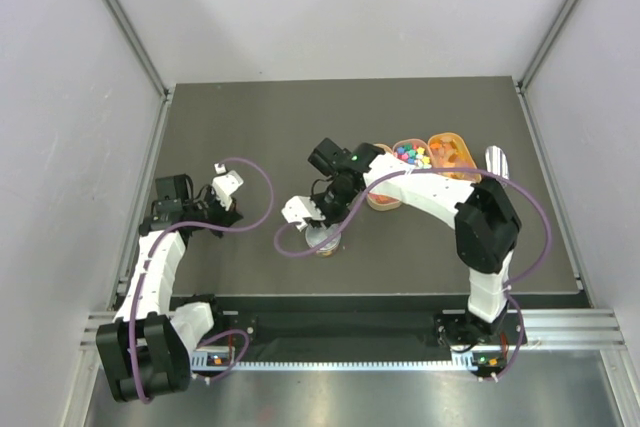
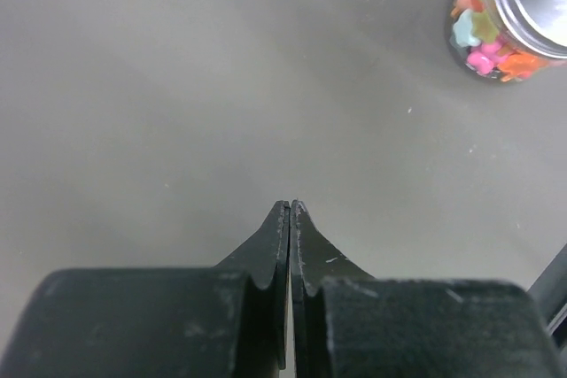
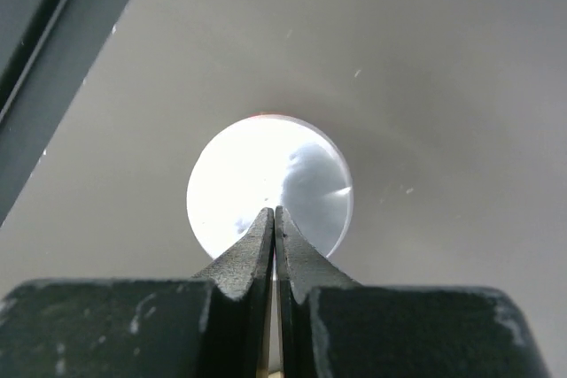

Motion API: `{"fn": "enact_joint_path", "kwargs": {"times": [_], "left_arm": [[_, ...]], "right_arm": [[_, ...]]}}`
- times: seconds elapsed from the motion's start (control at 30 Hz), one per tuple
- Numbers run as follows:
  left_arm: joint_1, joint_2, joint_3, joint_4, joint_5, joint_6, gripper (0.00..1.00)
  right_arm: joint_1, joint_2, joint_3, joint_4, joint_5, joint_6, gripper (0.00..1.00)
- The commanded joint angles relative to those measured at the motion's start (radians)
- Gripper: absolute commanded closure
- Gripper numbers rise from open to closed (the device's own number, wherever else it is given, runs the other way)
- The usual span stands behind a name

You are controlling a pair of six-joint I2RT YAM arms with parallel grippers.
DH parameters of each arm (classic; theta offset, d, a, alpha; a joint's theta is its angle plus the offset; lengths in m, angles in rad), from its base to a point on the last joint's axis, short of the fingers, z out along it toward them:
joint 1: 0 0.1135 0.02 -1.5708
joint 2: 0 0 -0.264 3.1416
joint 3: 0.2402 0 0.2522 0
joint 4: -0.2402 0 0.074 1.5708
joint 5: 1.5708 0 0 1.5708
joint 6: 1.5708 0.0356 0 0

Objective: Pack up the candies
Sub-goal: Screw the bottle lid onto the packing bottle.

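Observation:
A small clear jar [image 1: 328, 246] full of multicoloured candies [image 2: 483, 52] stands on the dark table, with a round shiny lid [image 3: 266, 179] on top. My right gripper [image 1: 320, 231] is shut and empty, its tips [image 3: 274, 210] directly above the lid; I cannot tell if they touch it. More candies [image 1: 410, 155] lie in an oval tan tray at the back. My left gripper [image 1: 225, 185] is shut and empty over bare table, well to the left of the jar. In the left wrist view [image 2: 290, 204] the jar shows at the top right.
Three oval tan trays sit behind the jar: one [image 1: 380, 201] partly under the right arm, one [image 1: 398, 146] with mixed sweets, one [image 1: 452, 139] with orange pieces. A metal scoop [image 1: 497, 159] lies right of them. Frame posts and walls bound the table.

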Motion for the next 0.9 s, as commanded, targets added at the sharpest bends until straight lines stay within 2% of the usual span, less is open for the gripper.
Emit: {"fn": "enact_joint_path", "kwargs": {"times": [0.0,0.1,0.13,0.17,0.23,0.3,0.37,0.4,0.43,0.47,0.5,0.53,0.67,0.7,0.73,0.77,0.8,0.87], "left_arm": [[-0.004,-0.014,0.021,-0.002,0.076,0.038,1.00],[-0.004,-0.020,0.014,-0.120,0.177,0.208,1.00],[-0.004,-0.023,-0.011,-0.192,0.278,0.363,0.78],[-0.004,-0.018,-0.022,-0.209,0.312,0.453,0.56],[-0.005,-0.008,-0.052,-0.232,0.412,0.517,0.44],[-0.019,0.015,-0.066,-0.229,0.450,0.561,0.25],[-0.062,0.044,-0.069,-0.246,0.457,0.647,0.22],[-0.071,0.057,-0.074,-0.261,0.458,0.697,0.19],[-0.082,0.067,-0.088,-0.260,0.452,0.740,0.18],[-0.105,0.098,-0.098,-0.240,0.449,0.788,0.17],[-0.120,0.120,-0.106,-0.216,0.448,0.791,0.17],[-0.134,0.141,-0.111,-0.182,0.448,0.784,0.17],[-0.224,0.320,-0.079,-0.090,0.489,0.767,0.17],[-0.249,0.353,-0.071,-0.067,0.457,0.758,0.18],[-0.275,0.383,-0.036,-0.065,0.434,0.761,0.16],[-0.327,0.429,-0.020,-0.024,0.400,0.653,0.02],[-0.340,0.451,-0.004,0.066,0.357,0.587,0.01],[-0.340,0.507,0.041,0.103,0.351,0.534,0.01]], "right_arm": [[-0.010,0.061,-0.052,0.018,0.059,-0.008,1.00],[-0.016,0.119,-0.057,0.012,0.074,0.008,1.00],[-0.024,0.101,-0.055,0.023,0.061,0.030,1.00],[-0.028,0.067,-0.055,0.027,0.056,0.032,1.00],[-0.035,0.026,-0.046,0.041,0.063,0.042,1.00],[-0.051,-0.051,-0.038,0.073,0.067,0.073,1.00],[-0.071,-0.127,-0.035,0.101,0.068,0.151,0.96],[-0.103,-0.155,-0.049,0.153,0.068,0.192,0.75],[-0.119,-0.177,-0.063,0.182,0.059,0.281,0.30],[-0.139,-0.223,-0.076,0.207,0.047,0.315,0.11],[-0.175,-0.241,-0.118,0.258,0.036,0.350,0.01],[-0.191,-0.261,-0.142,0.288,0.025,0.398,0.00],[-0.225,-0.365,-0.303,0.427,0.007,0.377,0.00],[-0.228,-0.375,-0.370,0.484,-0.005,0.360,0.00],[-0.228,-0.381,-0.398,0.515,-0.025,0.337,0.00],[-0.229,-0.386,-0.425,0.544,-0.042,0.331,0.00],[-0.231,-0.381,-0.455,0.582,-0.061,0.320,0.00],[-0.231,-0.348,-0.456,0.586,-0.111,0.291,0.00]]}}
